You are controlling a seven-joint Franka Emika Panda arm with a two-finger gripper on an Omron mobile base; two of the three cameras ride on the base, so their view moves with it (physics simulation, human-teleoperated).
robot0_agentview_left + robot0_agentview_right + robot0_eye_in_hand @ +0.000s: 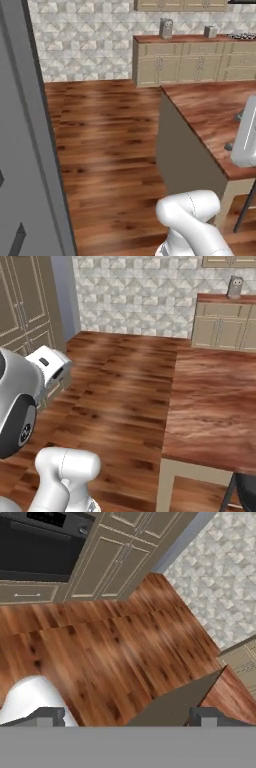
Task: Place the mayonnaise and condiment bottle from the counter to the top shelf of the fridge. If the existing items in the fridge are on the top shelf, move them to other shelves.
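Note:
In the hand view my gripper (127, 717) stands open, its two dark fingertips (50, 715) wide apart with nothing between them. It looks down over the wooden floor (115, 652) toward a corner of the counter (227, 697). The counter's reddish-brown top (215, 107) runs along the right of both base views (215, 401) and is bare where it shows. A tall grey panel (22, 150) at the left edge looks like the fridge's outside; its top shelf is hidden. The mayonnaise and the condiment bottle are out of view.
A back counter with beige cabinets (180, 62) carries two small appliances (166, 27). Tall beige cabinets (22, 301) and a dark oven (35, 547) line the left side. A dark stool (242, 491) stands by the counter's near end. Open floor (105, 145) lies between.

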